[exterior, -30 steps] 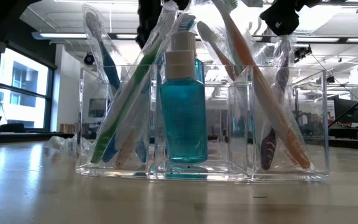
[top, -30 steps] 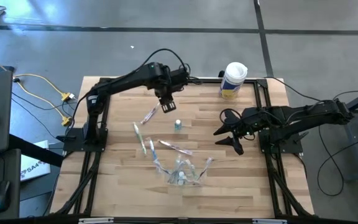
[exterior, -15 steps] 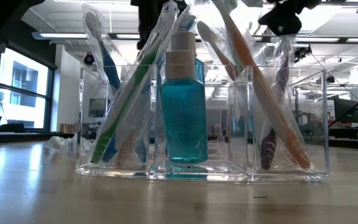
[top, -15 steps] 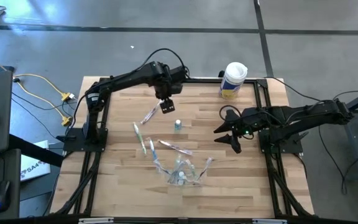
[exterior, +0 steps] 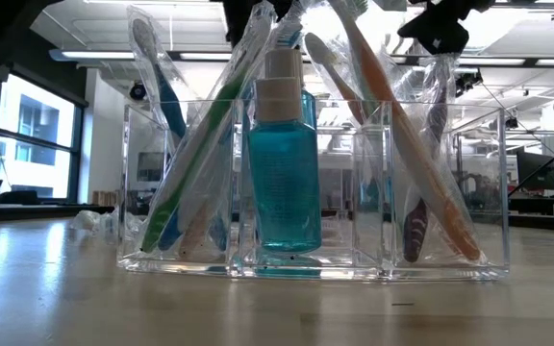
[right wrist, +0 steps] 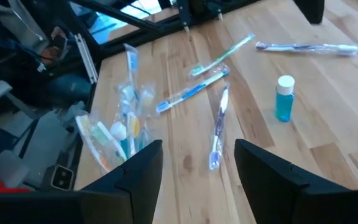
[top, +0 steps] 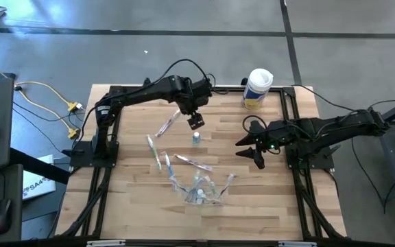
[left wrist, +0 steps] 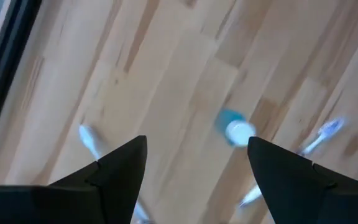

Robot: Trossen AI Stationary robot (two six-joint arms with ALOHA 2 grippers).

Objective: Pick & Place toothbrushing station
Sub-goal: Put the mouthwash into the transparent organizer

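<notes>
A small teal bottle (top: 196,138) stands upright on its base mid-table. My left gripper (top: 196,123) hovers just above it on its far side, pointing steeply down, open and holding nothing; in the left wrist view the bottle (left wrist: 235,129) shows below, beside one finger. A wrapped toothbrush (top: 167,126) lies flat to the gripper's left. More toothbrushes (top: 158,154) lie nearer the front. The clear holder (top: 201,190), with brushes and a teal bottle (exterior: 282,163) in it, stands near the front edge. My right gripper (top: 250,155) waits open at the right.
A large white canister with a yellow label (top: 258,88) stands at the far right of the table. Loose toothbrushes (right wrist: 218,127) lie between the bottle (right wrist: 284,98) and the holder (right wrist: 114,134). Bare wood lies along the near edge and the left side.
My left gripper has moved toward the table's right and near edge and sunk a little, from over the wrapped toothbrush to a spot just above the small teal bottle. The toothbrush lies uncovered where it was. The bottle has not moved.
</notes>
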